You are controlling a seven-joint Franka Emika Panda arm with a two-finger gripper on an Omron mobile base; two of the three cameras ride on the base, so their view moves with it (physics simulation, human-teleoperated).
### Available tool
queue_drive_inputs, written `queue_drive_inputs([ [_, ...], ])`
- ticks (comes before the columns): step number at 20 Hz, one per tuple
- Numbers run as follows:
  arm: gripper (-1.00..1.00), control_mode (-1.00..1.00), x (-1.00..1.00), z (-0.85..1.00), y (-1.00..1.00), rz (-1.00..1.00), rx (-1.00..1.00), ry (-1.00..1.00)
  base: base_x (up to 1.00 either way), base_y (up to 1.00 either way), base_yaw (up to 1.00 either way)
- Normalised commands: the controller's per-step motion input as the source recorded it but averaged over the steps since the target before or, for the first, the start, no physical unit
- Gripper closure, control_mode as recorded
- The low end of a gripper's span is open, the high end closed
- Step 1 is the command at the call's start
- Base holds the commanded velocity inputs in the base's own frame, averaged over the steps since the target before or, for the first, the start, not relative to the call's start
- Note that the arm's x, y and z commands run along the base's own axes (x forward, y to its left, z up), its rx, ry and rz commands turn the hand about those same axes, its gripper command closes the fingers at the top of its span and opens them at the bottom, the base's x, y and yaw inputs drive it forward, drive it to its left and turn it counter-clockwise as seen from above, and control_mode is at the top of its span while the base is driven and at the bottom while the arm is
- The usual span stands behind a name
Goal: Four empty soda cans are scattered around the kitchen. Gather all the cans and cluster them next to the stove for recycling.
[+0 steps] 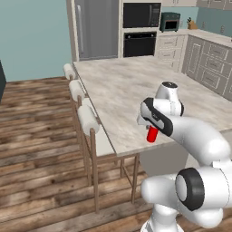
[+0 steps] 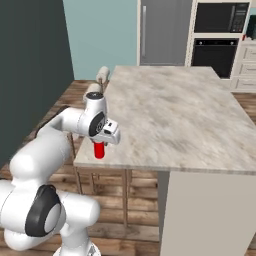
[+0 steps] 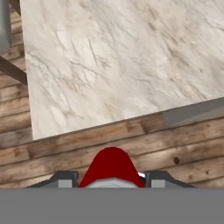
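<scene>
A long marble-look island worktop stands over the wood-plank floor, with white-cushioned stools tucked along one side. Near its front corner, the end effector points downward, pinching a red soda can upright between its fingers, just above the worktop's edge.
</scene>
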Motion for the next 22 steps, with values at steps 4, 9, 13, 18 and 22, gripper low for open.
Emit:
queue_drive_inputs([
  [4,1.0,1.0,0.0,0.0,0.0,0.0,0.0,0.0,-0.03,-0.71,-0.15],
  [9,1.0,1.0,0.0,0.0,0.0,0.0,0.0,0.0,0.03,-0.36,-0.37],
  [13,1.0,1.0,0.0,0.0,0.0,0.0,0.0,0.0,0.0,-0.11,-0.46],
  [18,1.0,1.0,0.0,0.0,0.0,0.0,0.0,0.0,0.0,-0.05,-0.48],
  [22,1.0,1.0,0.0,0.0,0.0,0.0,0.0,0.0,0.0,0.0,-0.49],
])
